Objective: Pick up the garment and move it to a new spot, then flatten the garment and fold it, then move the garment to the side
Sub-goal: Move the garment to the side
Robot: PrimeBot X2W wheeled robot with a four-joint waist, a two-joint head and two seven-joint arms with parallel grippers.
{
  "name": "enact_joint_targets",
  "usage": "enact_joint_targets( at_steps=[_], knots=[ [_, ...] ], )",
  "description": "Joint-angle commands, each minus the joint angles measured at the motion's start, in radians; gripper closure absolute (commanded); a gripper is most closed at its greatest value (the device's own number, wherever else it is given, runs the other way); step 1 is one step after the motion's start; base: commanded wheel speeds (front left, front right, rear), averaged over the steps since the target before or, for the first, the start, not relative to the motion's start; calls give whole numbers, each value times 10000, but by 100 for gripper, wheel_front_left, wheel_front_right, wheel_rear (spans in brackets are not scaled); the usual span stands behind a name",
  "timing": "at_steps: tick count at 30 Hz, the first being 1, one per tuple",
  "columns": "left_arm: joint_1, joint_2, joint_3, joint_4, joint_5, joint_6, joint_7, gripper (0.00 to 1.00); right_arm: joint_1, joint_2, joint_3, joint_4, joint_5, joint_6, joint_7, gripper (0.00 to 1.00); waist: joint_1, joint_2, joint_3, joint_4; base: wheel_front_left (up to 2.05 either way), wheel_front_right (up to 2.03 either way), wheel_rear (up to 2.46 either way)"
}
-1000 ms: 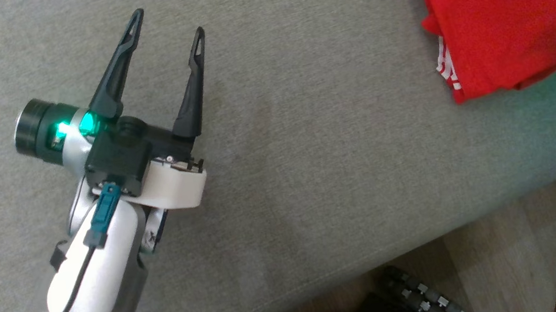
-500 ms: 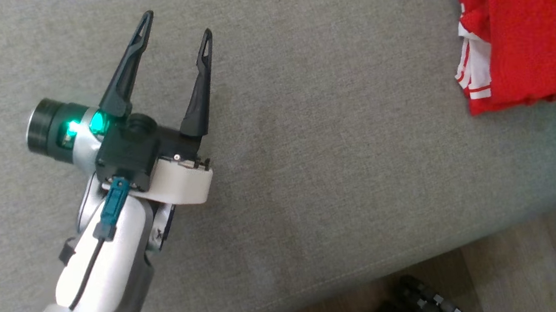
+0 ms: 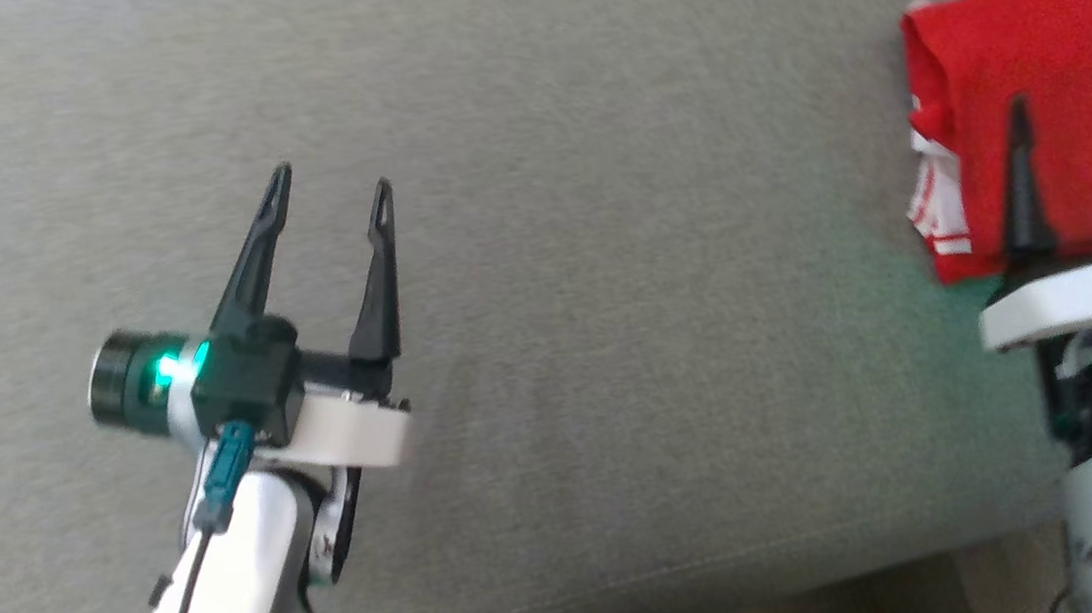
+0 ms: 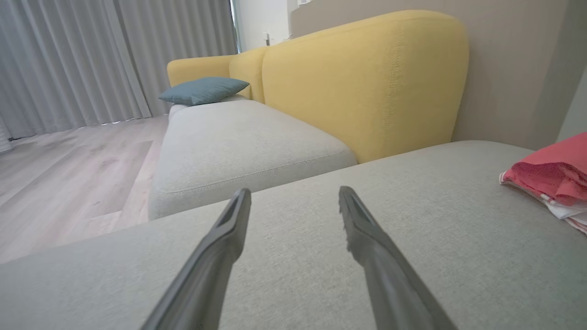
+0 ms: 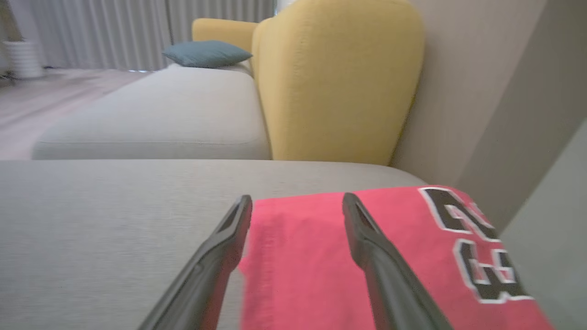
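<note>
Head view
- Grey cushion (image 3: 600, 244): wide, plain, carrying everything here.
- Garment (image 3: 1051, 33): red, folded into a block, lying at the cushion's far right end; white striped trim peeks out of its left edge.
- Left hand (image 3: 331, 179): over the cushion's left part, well apart from the garment, fingers spread wide, nothing between them.
- Right hand (image 3: 1067, 98): at the cushion's right end, both fingers spread wide across the red cloth, holding nothing; whether they touch it, I cannot tell.

Left wrist view
- Left hand (image 4: 294, 191): wide apart, low above the bare cushion (image 4: 458, 229).
- Garment (image 4: 550, 172): a red stack on the cushion's right side.
- Yellow backrest (image 4: 367, 82): rises behind the cushion.
- Blue pillow (image 4: 204, 89): on a paler seat beyond the cushion.

Right wrist view
- Right hand (image 5: 297, 198): wide, empty; one finger along the garment's left edge, the other above the cloth.
- Garment (image 5: 312, 256): flat on the cushion (image 5: 114, 220), with black numerals (image 5: 477, 247) edged in white on top.
</note>
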Motion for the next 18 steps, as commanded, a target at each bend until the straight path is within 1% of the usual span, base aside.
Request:
enact_joint_targets(
  at_steps=[1, 5, 9, 13, 18],
  knots=[
    [98, 114, 445, -260, -69, 118, -50, 0, 190, 60, 444, -612, 218, 65, -2, 0, 0, -1, -526, 526, 0, 0, 0],
    [611, 109, 747, -187, -262, 286, -50, 0, 735, 356, 1138, -1067, 590, 65, 98, 0, 0, -1, -981, 974, 0, 0, 0],
    [1082, 51, 1091, -172, -475, 431, -50, 0, 1238, 489, 1673, -1340, 879, 65, 153, 0, 0, -1, -1434, 1381, 0, 0, 0],
    [1451, 107, 1320, -95, -551, 436, -50, 0, 1750, 538, 1960, -1612, 1037, 65, 195, 0, 0, -1, -1810, 1673, 0, 0, 0],
    [1770, 199, 1498, 80, -637, 323, -50, 0, 2237, 551, 2110, -1856, 1298, 65, 315, 0, 0, -1, -2212, 1768, 0, 0, 0]
  ],
)
